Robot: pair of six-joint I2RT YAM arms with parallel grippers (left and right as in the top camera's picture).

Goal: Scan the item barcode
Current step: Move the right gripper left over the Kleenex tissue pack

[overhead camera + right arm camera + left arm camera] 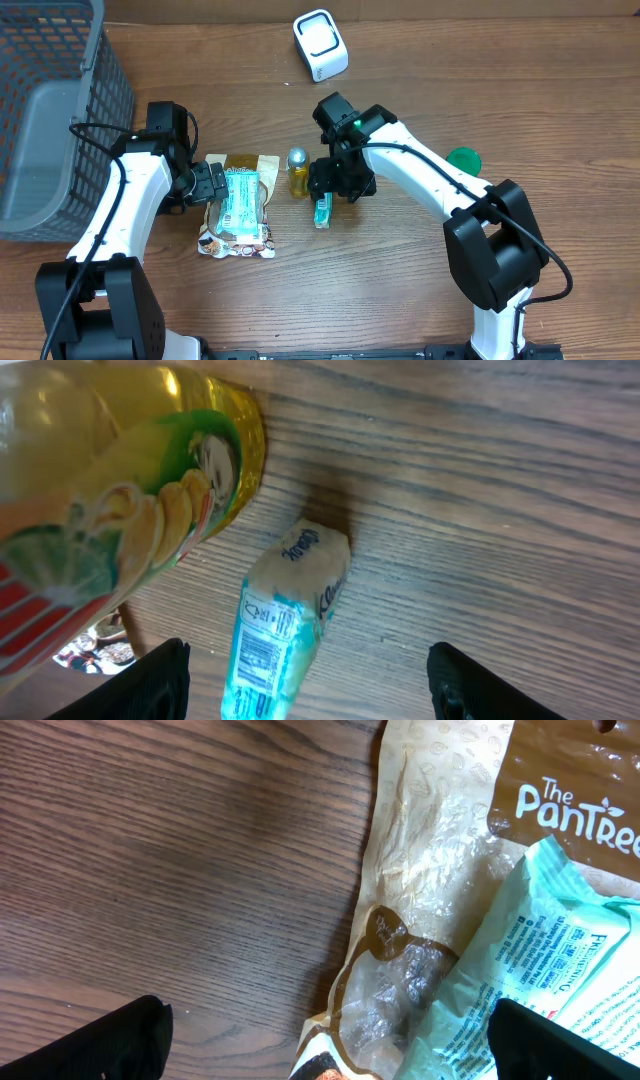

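Overhead view: where is your tissue pack [322, 212]?
— On the desk [450, 80], just beside the yellow bottle [298, 172], under your right hand [305, 685], fingers wide, gripping nothing. Your left hand [212, 184], wide too, hovers over the snack bag [250, 165].

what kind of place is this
Probably a mock shop checkout on a table: a white scanner, a grey basket, and packaged goods like a snack bag and tissue pack.
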